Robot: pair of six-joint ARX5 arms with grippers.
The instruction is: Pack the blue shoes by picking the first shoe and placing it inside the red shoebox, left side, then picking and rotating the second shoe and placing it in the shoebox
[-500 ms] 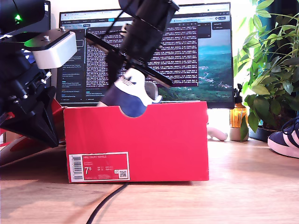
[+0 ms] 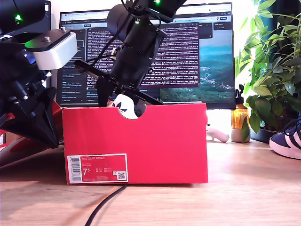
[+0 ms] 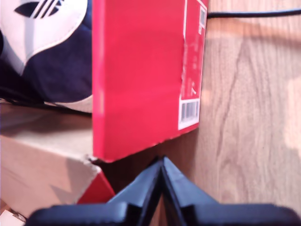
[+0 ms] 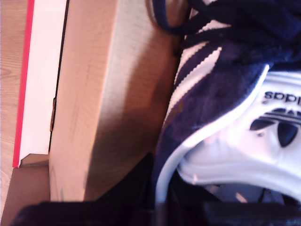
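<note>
Your second hand (image 4: 162, 209), gripping the shoe (image 2: 126, 106) by its heel, has lowered it from above the rim into the box (image 2: 160, 141), so release comes next; your first hand (image 3: 161, 169) sits closed

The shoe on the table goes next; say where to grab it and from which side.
Take the second shoe across its laced midfoot, from above. It sits upright on its sole at the exterior view's right edge, toe toward the red shoebox, so both flanks look open to pinch. The heel is out of frame.
</note>
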